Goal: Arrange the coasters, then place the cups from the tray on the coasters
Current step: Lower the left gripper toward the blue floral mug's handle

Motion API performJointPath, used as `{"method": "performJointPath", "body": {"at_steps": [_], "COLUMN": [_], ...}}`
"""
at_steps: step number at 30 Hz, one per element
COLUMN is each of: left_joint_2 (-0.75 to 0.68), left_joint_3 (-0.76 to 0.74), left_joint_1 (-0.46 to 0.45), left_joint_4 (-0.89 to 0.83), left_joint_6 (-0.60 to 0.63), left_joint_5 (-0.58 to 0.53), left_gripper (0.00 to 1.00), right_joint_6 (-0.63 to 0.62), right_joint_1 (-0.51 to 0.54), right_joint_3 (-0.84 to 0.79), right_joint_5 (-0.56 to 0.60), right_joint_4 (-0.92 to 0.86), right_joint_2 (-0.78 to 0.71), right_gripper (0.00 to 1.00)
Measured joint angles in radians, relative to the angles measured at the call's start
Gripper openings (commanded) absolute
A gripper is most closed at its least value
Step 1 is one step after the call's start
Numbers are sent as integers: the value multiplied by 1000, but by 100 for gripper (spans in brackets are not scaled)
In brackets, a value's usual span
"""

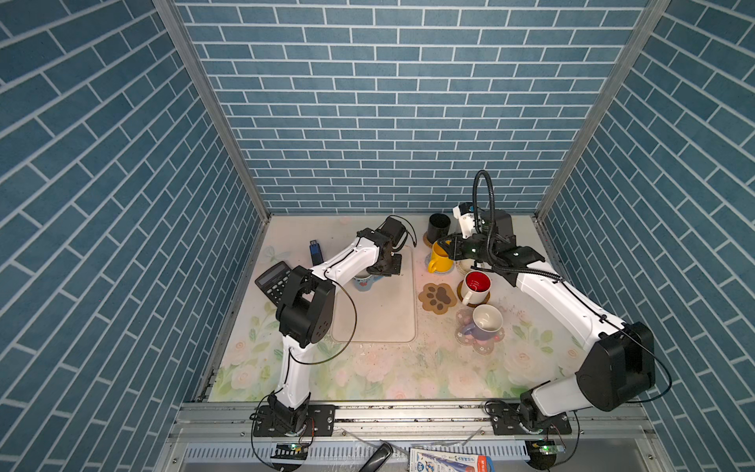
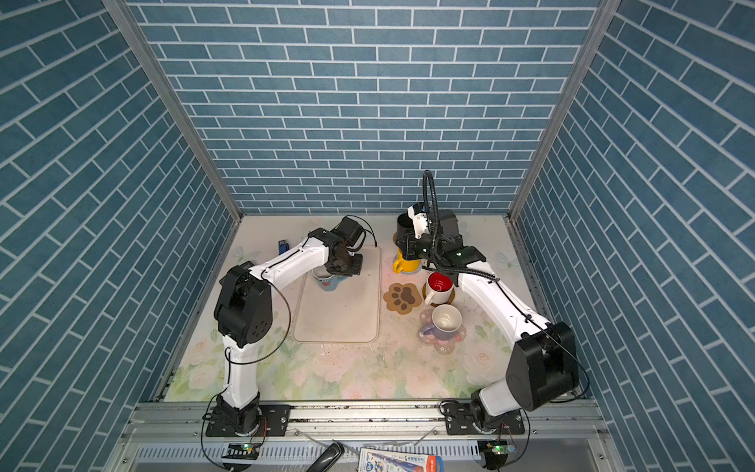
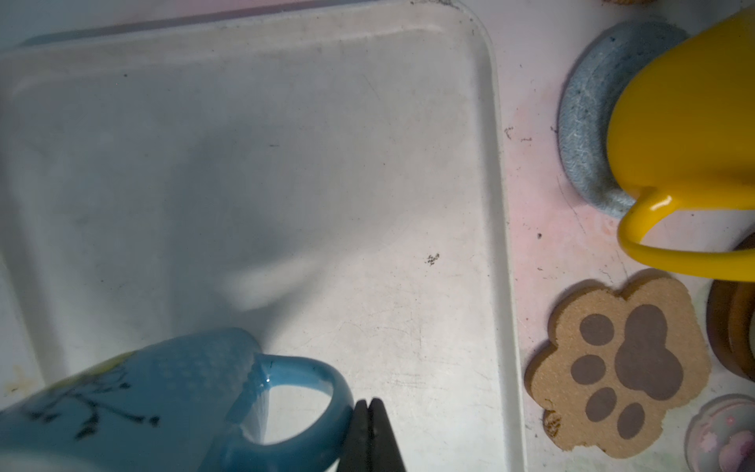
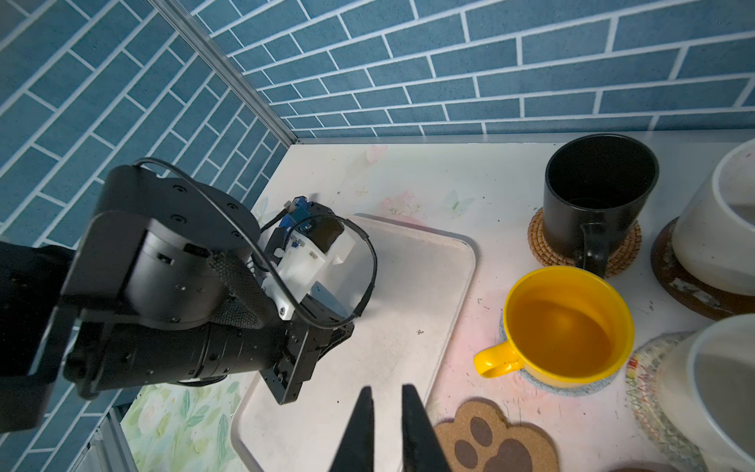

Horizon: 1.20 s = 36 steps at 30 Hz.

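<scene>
One light blue glazed mug (image 3: pixel 122 404) sits on the smooth beige tray (image 1: pixel 384 323), near its far left corner. The left gripper (image 3: pixel 369 429) has its jaws pressed together, seemingly just touching the handle's outside. The right gripper (image 4: pixel 386 425), narrowly parted and empty, hangs near the tray's right rim. Just beside that rim, a bare cork-textured paw coaster (image 1: pixel 437 297) lies on the floral tabletop (image 1: pixel 388 376), enclosed by blue brick-pattern walls (image 1: pixel 367 122).

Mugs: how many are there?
7. Blue on the tray; black, yellow, red-inside, lavender on coasters right of it; two white on coasters beside yellow, under the right arm.
</scene>
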Motion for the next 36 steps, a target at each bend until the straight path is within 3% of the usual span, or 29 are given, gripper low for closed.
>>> {"method": "performJointPath", "body": {"at_steps": [15, 25, 36], "left_joint_2": [57, 109, 109], "left_joint_3": [280, 281, 214], "left_joint_1": [-5, -5, -5], "left_joint_4": [-73, -129, -126], "left_joint_6": [31, 32, 32], "left_joint_5": [-73, -161, -178], "left_gripper": [0, 0, 0], "right_joint_6": [2, 2, 1], "right_joint_1": [0, -1, -1], "right_joint_3": [-13, -32, -34], "right_joint_5": [1, 1, 1], "right_joint_4": [-1, -1, -1], "right_joint_2": [-24, -27, -27], "right_gripper": [15, 15, 15]}}
